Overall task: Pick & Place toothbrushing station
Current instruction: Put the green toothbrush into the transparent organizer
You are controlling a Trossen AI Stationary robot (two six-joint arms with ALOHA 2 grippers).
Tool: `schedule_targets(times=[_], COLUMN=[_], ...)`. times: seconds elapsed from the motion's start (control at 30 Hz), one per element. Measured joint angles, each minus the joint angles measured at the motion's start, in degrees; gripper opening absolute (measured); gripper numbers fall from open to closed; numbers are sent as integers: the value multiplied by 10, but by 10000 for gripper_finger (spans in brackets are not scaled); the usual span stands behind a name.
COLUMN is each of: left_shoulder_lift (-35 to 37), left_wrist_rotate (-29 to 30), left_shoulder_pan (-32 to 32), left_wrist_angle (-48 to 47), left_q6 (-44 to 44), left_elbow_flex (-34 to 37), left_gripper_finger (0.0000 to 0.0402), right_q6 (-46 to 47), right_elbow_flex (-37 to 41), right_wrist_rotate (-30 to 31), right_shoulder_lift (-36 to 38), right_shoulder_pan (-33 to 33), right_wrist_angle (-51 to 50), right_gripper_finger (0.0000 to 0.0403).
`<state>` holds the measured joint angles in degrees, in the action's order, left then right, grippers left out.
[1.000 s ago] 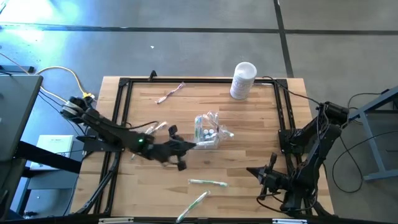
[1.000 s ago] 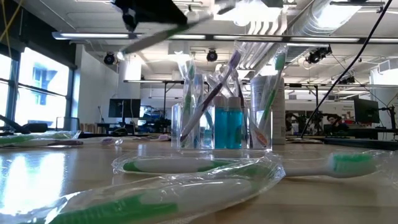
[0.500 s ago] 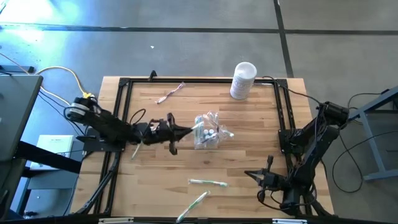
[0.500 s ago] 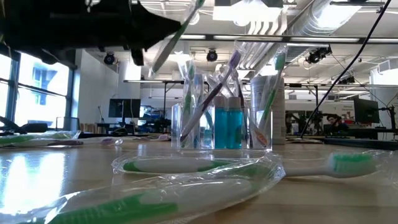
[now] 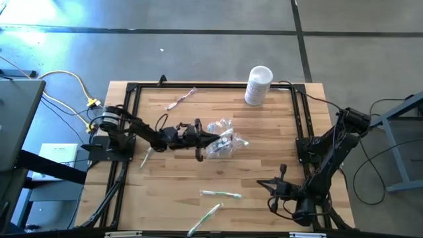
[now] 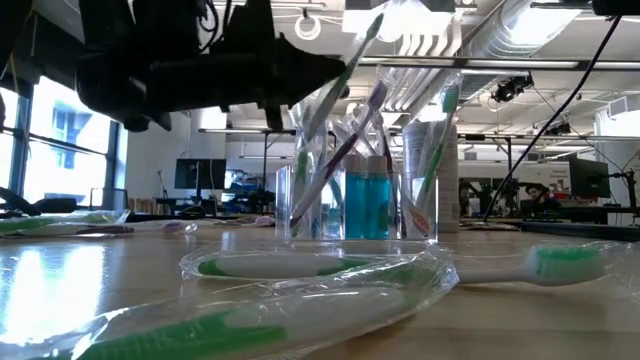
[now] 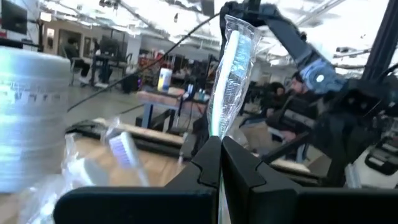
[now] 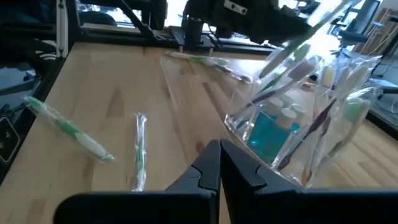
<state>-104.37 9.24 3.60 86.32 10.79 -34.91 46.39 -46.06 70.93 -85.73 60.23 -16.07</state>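
Wooden desk (image 5: 251, 165) carries a clear cup (image 5: 220, 140) near its middle, already bristling with brushes and teal tubes (image 6: 365, 205). Left end effector (image 5: 203, 141), clamped on a wrapped toothbrush (image 7: 231, 74), hangs just beside the cup with the brush tilted toward the rim, probably to drop it in head-up; its tip may already be inside. Two wrapped brushes (image 5: 221, 194) lie on the near side. Right end effector (image 5: 272, 186), pinched empty, waits at the desk's near right.
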Motion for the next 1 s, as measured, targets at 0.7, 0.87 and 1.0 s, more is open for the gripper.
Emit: schedule_targets(times=[0.7, 0.87, 1.0], left_shoulder_lift=[-60, -60, -59], left_wrist_rotate=[-13, -13, 8], left_shoulder_pan=[-2, 13, 32], left_wrist_angle=[-23, -2, 31], left_q6=[60, 58, 55], left_elbow_flex=[-3, 22, 60], left_gripper_finger=[0, 0, 0], right_q6=[-31, -31, -28], right_elbow_flex=[0, 0, 0], right_wrist_rotate=[-5, -12, -19], right_shoulder_lift=[0, 0, 0], right_shoulder_pan=[-4, -4, -4], right_wrist_angle=[-2, -1, 0], right_gripper_finger=[2, 2, 2])
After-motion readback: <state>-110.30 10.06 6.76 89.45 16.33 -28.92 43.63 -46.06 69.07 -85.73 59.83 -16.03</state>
